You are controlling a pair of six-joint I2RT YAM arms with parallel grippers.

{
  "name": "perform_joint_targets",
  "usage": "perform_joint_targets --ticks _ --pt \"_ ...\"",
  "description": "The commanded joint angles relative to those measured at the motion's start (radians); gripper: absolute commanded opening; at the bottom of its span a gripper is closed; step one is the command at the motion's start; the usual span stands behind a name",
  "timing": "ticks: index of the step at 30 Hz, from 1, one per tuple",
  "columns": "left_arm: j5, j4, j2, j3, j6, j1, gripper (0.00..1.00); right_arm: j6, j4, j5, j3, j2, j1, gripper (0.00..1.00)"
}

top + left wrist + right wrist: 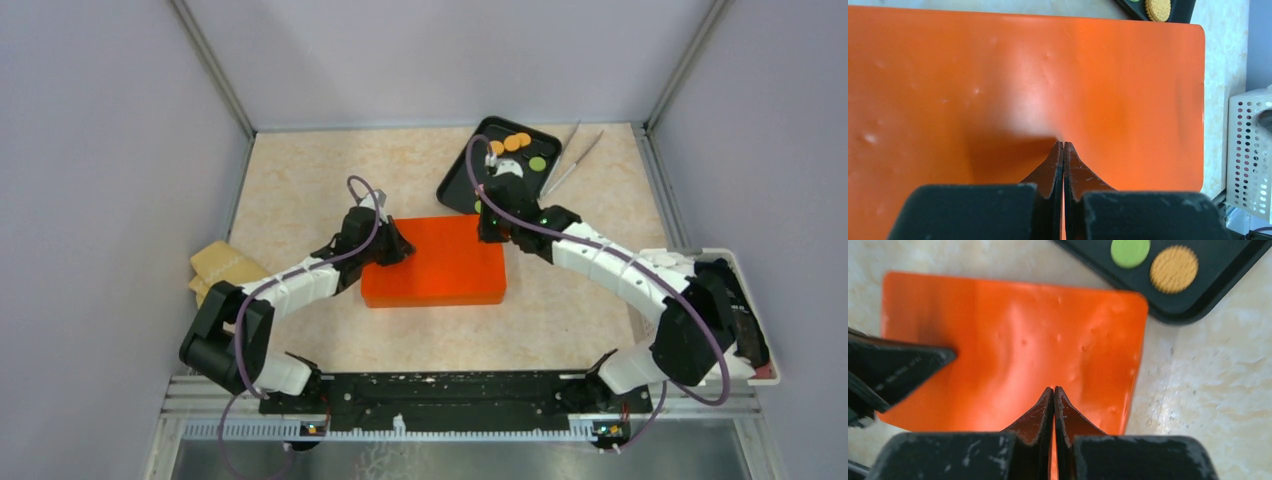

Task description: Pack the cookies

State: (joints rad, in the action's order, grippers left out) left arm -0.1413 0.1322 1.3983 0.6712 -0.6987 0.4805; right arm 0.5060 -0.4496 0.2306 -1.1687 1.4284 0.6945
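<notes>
A flat orange box (435,260) lies mid-table. My left gripper (400,247) is shut at its left end, its tips (1063,144) down on the orange lid (1048,75) with nothing between them. My right gripper (492,228) is shut too, tips (1054,389) over the box's right part (1013,335). Behind the box sits a black tray (460,185) with orange cookies (511,142) and a green cookie (537,163). The right wrist view shows a green cookie (1130,251) and an orange cookie (1174,268) on the tray (1218,270). One cookie (1158,8) peeks into the left wrist view.
Metal tongs (575,160) lie right of the tray. Tan paper bags (222,268) sit by the left wall. A white perforated basket (745,300) stands at the right edge, also seen from the left wrist (1248,150). A white part of my right gripper is over the tray.
</notes>
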Motion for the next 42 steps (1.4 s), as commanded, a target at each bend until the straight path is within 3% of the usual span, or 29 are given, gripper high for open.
perform_joint_targets --ticks 1,9,19,22,25,30,32,33,34,42 --pt "-0.018 -0.006 0.055 0.022 0.013 0.024 0.0 0.056 0.023 -0.041 0.12 0.025 0.032 0.0" --pt "-0.013 -0.024 0.066 0.061 0.03 0.038 0.0 0.109 0.009 -0.032 0.273 0.013 0.033 0.0" --pt "0.092 -0.197 -0.029 0.222 0.107 0.04 0.0 -0.012 -0.033 0.04 0.017 -0.025 0.033 0.0" --pt "0.131 -0.246 -0.063 0.28 0.142 0.041 0.04 -0.05 -0.038 0.041 -0.055 -0.015 0.033 0.13" --pt "0.173 -0.277 -0.095 0.329 0.177 0.041 0.19 -0.079 -0.04 0.058 -0.12 -0.011 0.033 0.37" --pt "0.222 -0.318 -0.12 0.405 0.224 0.04 0.66 -0.11 -0.034 0.109 -0.182 -0.008 0.033 0.79" --pt "0.255 -0.354 -0.121 0.445 0.24 0.041 0.8 -0.118 -0.036 0.147 -0.196 -0.008 0.033 0.96" --pt "0.273 -0.37 -0.118 0.467 0.251 0.04 0.94 -0.132 -0.036 0.164 -0.201 -0.008 0.033 0.98" --pt "0.293 -0.394 -0.113 0.49 0.264 0.04 0.98 -0.144 -0.037 0.18 -0.206 -0.009 0.034 0.99" --pt "0.478 -0.486 -0.136 0.553 0.295 0.041 0.98 -0.17 -0.037 0.369 -0.182 -0.054 0.033 0.99"
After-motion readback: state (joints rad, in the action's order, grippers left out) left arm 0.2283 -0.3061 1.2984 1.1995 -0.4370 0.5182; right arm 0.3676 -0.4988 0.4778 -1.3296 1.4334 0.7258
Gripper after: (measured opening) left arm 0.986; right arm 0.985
